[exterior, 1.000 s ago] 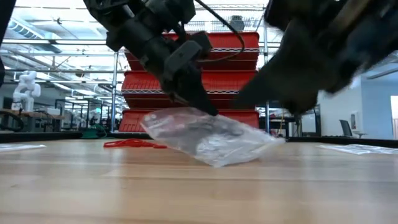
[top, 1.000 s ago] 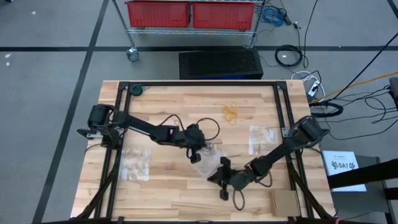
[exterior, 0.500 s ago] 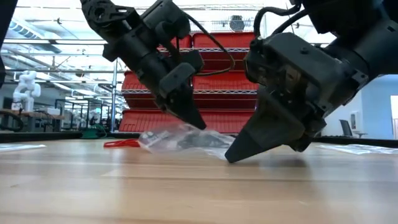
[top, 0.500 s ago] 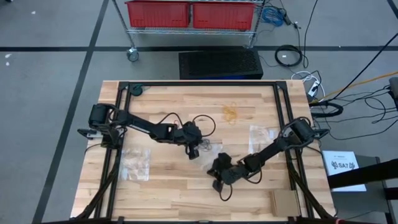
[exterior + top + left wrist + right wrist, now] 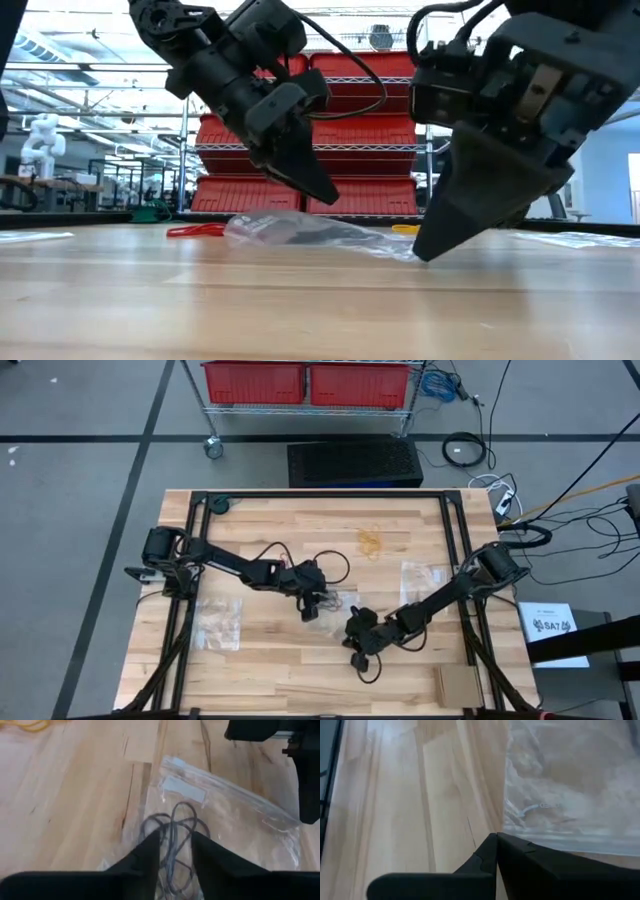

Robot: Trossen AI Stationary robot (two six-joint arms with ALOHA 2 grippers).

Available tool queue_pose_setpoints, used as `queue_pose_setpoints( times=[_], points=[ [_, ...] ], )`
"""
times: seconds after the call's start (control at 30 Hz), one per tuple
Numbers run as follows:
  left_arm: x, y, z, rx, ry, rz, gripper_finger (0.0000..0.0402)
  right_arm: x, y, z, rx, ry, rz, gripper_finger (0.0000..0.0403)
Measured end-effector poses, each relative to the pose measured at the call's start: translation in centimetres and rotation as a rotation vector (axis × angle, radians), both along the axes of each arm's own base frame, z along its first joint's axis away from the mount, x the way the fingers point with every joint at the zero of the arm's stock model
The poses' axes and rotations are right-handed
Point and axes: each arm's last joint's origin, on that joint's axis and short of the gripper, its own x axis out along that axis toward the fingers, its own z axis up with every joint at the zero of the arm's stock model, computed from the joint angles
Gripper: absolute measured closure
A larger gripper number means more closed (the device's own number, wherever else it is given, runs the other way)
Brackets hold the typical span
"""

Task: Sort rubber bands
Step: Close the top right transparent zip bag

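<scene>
- The left tool [image 5: 318, 190] hangs just above a clear crinkled plastic bag [image 5: 300, 229] on the pale plank bench [image 5: 300, 300]; its two dark wedge fingers [image 5: 150, 851] stand slightly apart with nothing between them.
- Directly under that tool, inside the bag, lie thin black rubber bands [image 5: 175, 827], tangled in loose loops; only the left wrist view shows them clearly.
- The bag lies flat, its long axis running from the left tool toward the right tool [image 5: 432, 250].
- The right tool's fingers are pressed together into one point, tip down at the bench beside the bag's edge [image 5: 555, 830]; whether it touches the film I cannot tell.
- Beyond the left tool, a small heap of yellowish tan bands [image 5: 372, 541] lies on bare wood.
- The low view shows red bands [image 5: 195, 230] behind the bag.
</scene>
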Motion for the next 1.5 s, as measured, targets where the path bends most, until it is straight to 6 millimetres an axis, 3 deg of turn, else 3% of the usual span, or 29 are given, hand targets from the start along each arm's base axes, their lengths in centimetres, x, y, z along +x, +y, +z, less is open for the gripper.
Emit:
queue_pose_setpoints(
  times=[0.1, 0.23, 0.47, 0.57, 0.67, 0.87, 1.2, 1.37, 1.5],
  points=[
    [0.3, 0.0, 0.4, 0.010, -0.015, -0.012, 0.0254, -0.2, 0.0, 0.0, 0.016, 0.027, 0.031, 0.0403],
    [0.5, 0.3, 0.8, 0.038, -0.015, -0.026, 0.0252, -0.2, 0.2, 0.1, 0.036, 0.027, 0.059, 0.0403],
    [-0.5, 2.5, -0.4, 0.057, 0.149, 0.095, 0.0315, -0.3, 0.2, 0.0, 0.030, 0.043, 0.055, 0.0403],
    [-0.9, 2.5, -0.6, 0.054, 0.194, 0.091, 0.0354, -0.4, 0.1, -0.1, 0.025, 0.066, 0.046, 0.0403],
    [-1.1, 1.5, -0.8, 0.023, 0.218, 0.040, 0.0391, -0.5, 0.0, -0.1, 0.019, 0.081, 0.040, 0.0403],
    [-1.4, -1.1, -1.0, -0.007, 0.249, -0.007, 0.0393, -1.5, -0.4, 0.8, -0.009, 0.148, 0.039, 0.0403],
    [-2.5, -7.1, -1.0, -0.070, 0.270, -0.081, 0.0397, -5.4, -1.9, 6.3, -0.101, 0.208, 0.001, 0.0403],
    [-3.6, -10.1, -1.0, 0.021, 0.251, -0.059, 0.0397, -5.7, -2.2, 8.4, -0.089, 0.101, -0.041, 0.0403],
    [-4.5, -10.1, -1.1, 0.147, 0.266, 0.078, 0.0397, -5.3, -2.6, 8.4, -0.103, 0.091, -0.041, 0.0403]
  ],
)
